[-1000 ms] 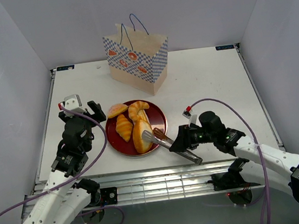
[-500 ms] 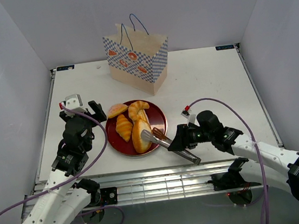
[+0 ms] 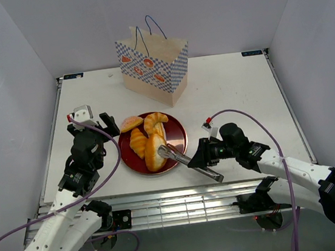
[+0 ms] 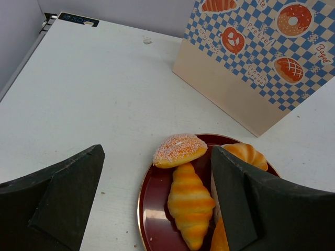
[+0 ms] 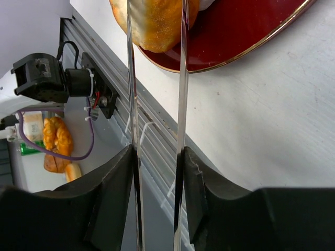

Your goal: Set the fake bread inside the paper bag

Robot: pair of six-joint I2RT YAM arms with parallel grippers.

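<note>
The paper bag [image 3: 153, 66] stands upright at the back; it also shows in the left wrist view [image 4: 256, 57]. Fake bread lies on a dark red plate [image 3: 177, 133]: a sugared bun [image 3: 131, 123], two croissants [image 3: 138, 142] [image 3: 155, 123] and an oblong loaf [image 3: 154, 153]. My right gripper [image 3: 205, 154] is shut on metal tongs [image 3: 187, 160]. The tong blades [image 5: 182, 78] straddle the loaf's end [image 5: 157, 21]. My left gripper [image 3: 97, 125] is open and empty, just left of the plate, looking at the bun [image 4: 179, 150] and a croissant [image 4: 191, 204].
The plate's rim [image 5: 246, 26] is close to the table's front edge, with the metal rail [image 5: 120, 120] just beyond it. White walls close in the table on three sides. The bag stands behind the plate.
My right arm and the tongs have hardly moved. The loaf has shifted slightly left. The left arm has not moved.
</note>
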